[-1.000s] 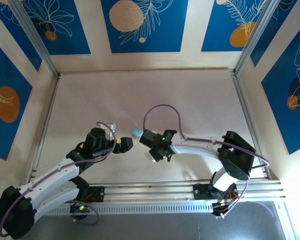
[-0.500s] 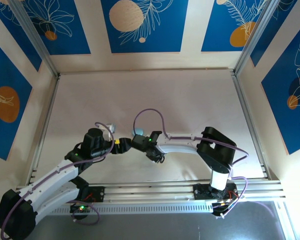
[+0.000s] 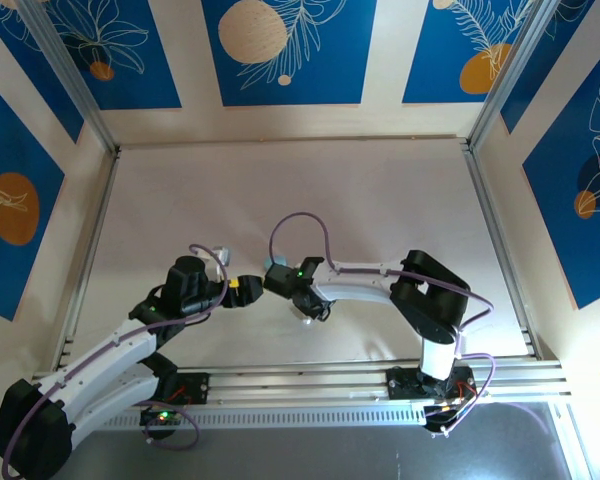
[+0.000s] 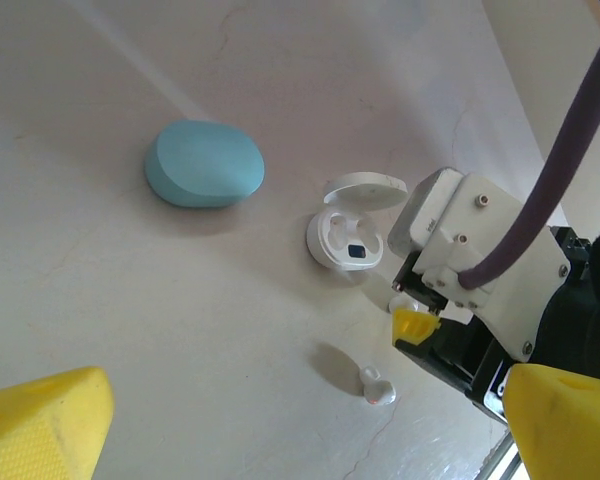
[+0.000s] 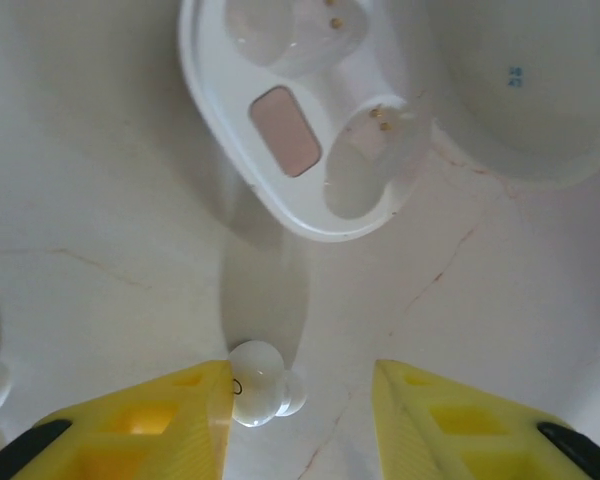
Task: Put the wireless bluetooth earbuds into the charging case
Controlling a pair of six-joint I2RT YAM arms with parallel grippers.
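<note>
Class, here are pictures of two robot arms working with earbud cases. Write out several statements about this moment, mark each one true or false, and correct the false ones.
1. The white charging case is open and both of its sockets are empty. True.
2. The blue case has its lid up. False: it is closed.
3. A white earbud lies on the table between the fingers of the right gripper. True.
4. The left gripper is shut on an earbud. False: its jaws stand wide open and hold nothing.
5. The blue case rests against the white charging case. False: they lie apart, with bare table between them.
</note>
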